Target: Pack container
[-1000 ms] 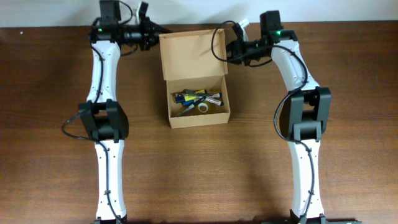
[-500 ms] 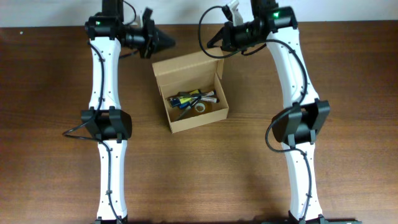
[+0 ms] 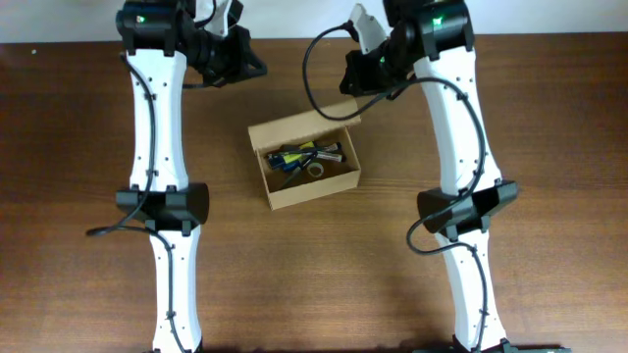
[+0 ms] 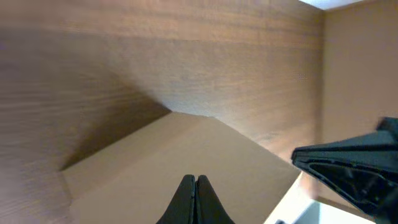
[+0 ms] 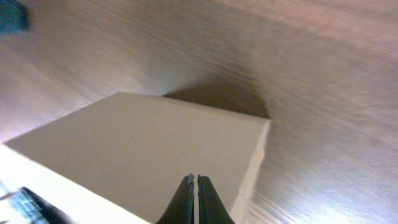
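The container (image 3: 312, 186), a small tan cardboard box, sits mid-table, turned slightly. Its hinged lid (image 3: 299, 127) stands up along the far edge. Inside lie several pens and markers (image 3: 304, 155) and a tape roll (image 3: 316, 170). My left gripper (image 3: 261, 69) is shut and empty, raised beyond the box's far left corner. My right gripper (image 3: 345, 86) is shut and empty, raised above the far right corner. In the left wrist view the shut gripper (image 4: 194, 181) points at the lid's plain face (image 4: 155, 168). In the right wrist view the shut gripper (image 5: 193, 180) hangs over the lid (image 5: 137, 143); contact cannot be told.
Brown wooden table (image 3: 78, 196) lies all round the box. The pale wall edge (image 3: 294, 15) runs along the far side behind both arms. The other arm's dark gripper (image 4: 351, 168) shows at the right of the left wrist view.
The lid has swung up from leaning back behind the box to standing. The box turned slightly. Both arms rose and moved, their grippers staying shut.
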Controlling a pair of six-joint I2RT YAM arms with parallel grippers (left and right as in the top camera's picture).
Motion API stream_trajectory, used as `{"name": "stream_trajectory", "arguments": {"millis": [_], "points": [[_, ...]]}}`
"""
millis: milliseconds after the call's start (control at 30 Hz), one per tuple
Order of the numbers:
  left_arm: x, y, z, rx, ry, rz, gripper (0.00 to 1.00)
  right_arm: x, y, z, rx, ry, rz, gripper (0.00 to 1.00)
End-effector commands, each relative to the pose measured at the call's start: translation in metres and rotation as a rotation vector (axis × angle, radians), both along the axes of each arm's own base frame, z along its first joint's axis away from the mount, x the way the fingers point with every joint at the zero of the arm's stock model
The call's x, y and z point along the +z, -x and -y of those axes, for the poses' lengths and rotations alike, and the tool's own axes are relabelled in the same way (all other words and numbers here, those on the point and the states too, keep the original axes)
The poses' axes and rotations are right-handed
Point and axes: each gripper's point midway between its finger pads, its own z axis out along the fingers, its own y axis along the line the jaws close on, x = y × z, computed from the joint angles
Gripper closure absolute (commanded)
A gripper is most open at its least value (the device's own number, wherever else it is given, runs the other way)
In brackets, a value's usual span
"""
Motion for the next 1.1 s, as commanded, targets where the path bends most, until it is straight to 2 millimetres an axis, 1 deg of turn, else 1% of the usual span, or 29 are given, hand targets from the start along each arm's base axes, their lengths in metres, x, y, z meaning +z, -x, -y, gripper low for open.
{"name": "stream_trajectory", "arguments": {"millis": [0, 100, 200, 333, 467, 533, 600, 667, 700, 767, 833, 867, 900, 967, 1000, 1067], "points": [[0.03, 0.007, -0.014, 0.038, -0.185, 0.132, 0.98, 0.042, 0.007, 0.006, 0.004, 0.09, 0.165, 0.96], [0.05, 0.017, -0.016, 0.058, -0.264, 0.183, 0.98, 0.062, 0.014, 0.009, -0.006, 0.112, 0.219, 0.96], [0.06, 0.028, -0.023, 0.083, -0.362, 0.202, 0.99, 0.078, 0.018, 0.015, -0.026, 0.131, 0.262, 0.96], [0.059, 0.046, -0.03, 0.086, -0.49, 0.178, 0.99, 0.089, 0.021, 0.02, -0.063, 0.142, 0.283, 0.96], [0.055, 0.068, -0.039, 0.071, -0.615, 0.147, 0.98, 0.1, 0.034, 0.01, -0.042, 0.163, 0.312, 0.96], [0.056, 0.08, -0.04, 0.054, -0.643, 0.137, 0.98, 0.11, 0.046, 0.006, -0.031, 0.19, 0.337, 0.96], [0.058, 0.093, -0.041, 0.04, -0.65, 0.126, 0.99, 0.124, 0.068, -0.002, -0.004, 0.21, 0.363, 0.96], [0.061, 0.105, -0.05, 0.046, -0.682, 0.118, 0.99, 0.132, 0.082, -0.002, 0.001, 0.265, 0.388, 0.96], [0.062, 0.11, -0.054, 0.051, -0.699, 0.115, 0.98, 0.132, 0.088, 0.0, 0.002, 0.299, 0.395, 0.96], [0.06, 0.118, -0.061, 0.055, -0.729, 0.1, 0.98, 0.123, 0.094, 0.001, 0.011, 0.365, 0.38, 0.96], [0.053, 0.123, -0.063, 0.047, -0.737, 0.077, 0.98, 0.104, 0.096, 0.0, 0.034, 0.4, 0.323, 0.96], [0.048, 0.122, -0.062, 0.043, -0.74, 0.068, 0.98, 0.088, 0.095, 0.0, 0.046, 0.425, 0.278, 0.96], [0.043, 0.12, -0.061, 0.039, -0.741, 0.062, 0.98, 0.075, 0.094, 0.001, 0.054, 0.448, 0.242, 0.96], [0.028, 0.109, -0.057, 0.035, -0.731, 0.062, 0.98, 0.046, 0.089, 0.003, 0.063, 0.486, 0.174, 0.96], [0.019, 0.104, -0.053, 0.03, -0.717, 0.063, 0.98, 0.031, 0.085, 0.004, 0.064, 0.499, 0.146, 0.96], [0.001, 0.096, -0.042, -0.009, -0.679, 0.067, 0.98, 0.006, 0.076, 0.002, 0.066, 0.487, 0.109, 0.96]]}}
